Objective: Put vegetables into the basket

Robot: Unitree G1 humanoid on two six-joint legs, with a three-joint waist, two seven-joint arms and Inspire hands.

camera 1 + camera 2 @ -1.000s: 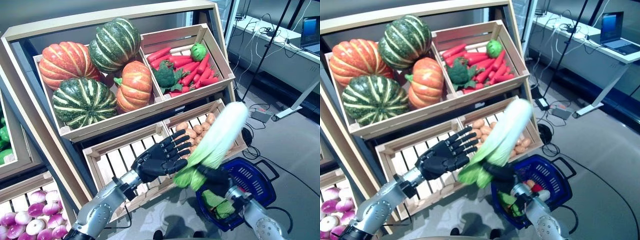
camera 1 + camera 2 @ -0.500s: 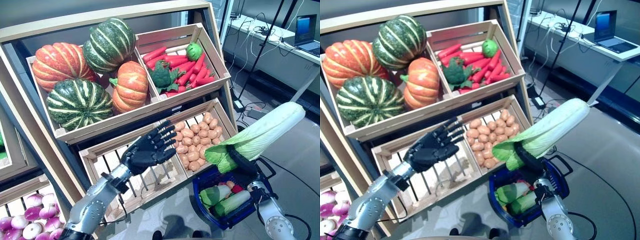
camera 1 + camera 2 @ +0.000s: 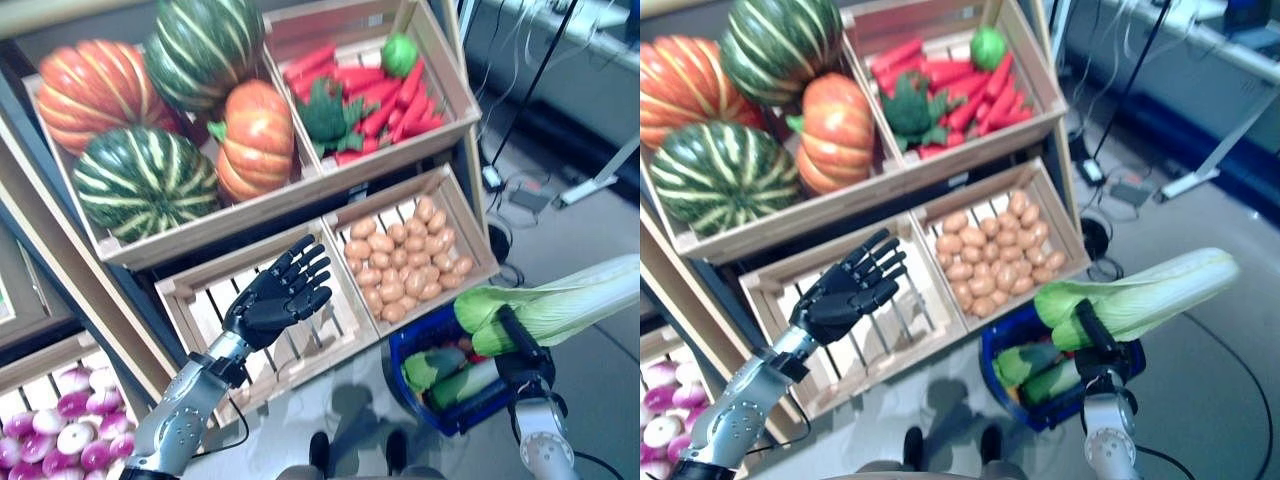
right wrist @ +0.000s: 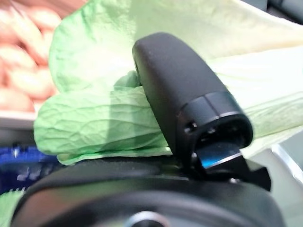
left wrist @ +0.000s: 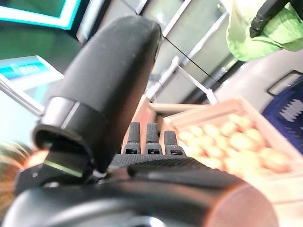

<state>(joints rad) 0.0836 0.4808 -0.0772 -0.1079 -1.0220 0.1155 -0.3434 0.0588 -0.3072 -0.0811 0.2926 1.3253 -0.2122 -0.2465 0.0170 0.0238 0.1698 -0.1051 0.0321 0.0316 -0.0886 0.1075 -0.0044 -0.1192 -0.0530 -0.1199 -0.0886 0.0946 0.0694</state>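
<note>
My right hand (image 3: 520, 345) is shut on a long napa cabbage (image 3: 570, 302), pale white at its far end and leafy green near the hand, held level above the blue basket (image 3: 404, 345) on the floor. In the right wrist view the thumb (image 4: 184, 99) presses across the green leaves (image 4: 94, 118). The basket holds green vegetables (image 3: 428, 365) and something red. My left hand (image 3: 275, 300) hovers open, fingers spread, over the slatted wooden crate (image 3: 200, 300) on the lower shelf.
A crate of potatoes (image 3: 400, 265) stands beside the slatted one, just behind the basket. Above are pumpkins (image 3: 150, 180) and a crate of red carrots with broccoli (image 3: 360, 100). Purple onions (image 3: 60, 440) lie at the lower left. Desk legs and cables (image 3: 560, 190) are at the right.
My right hand has swung the cabbage to the right and lowered it from upright to level over the basket. The left hand stays open by the slatted crate. The camera has tilted down.
</note>
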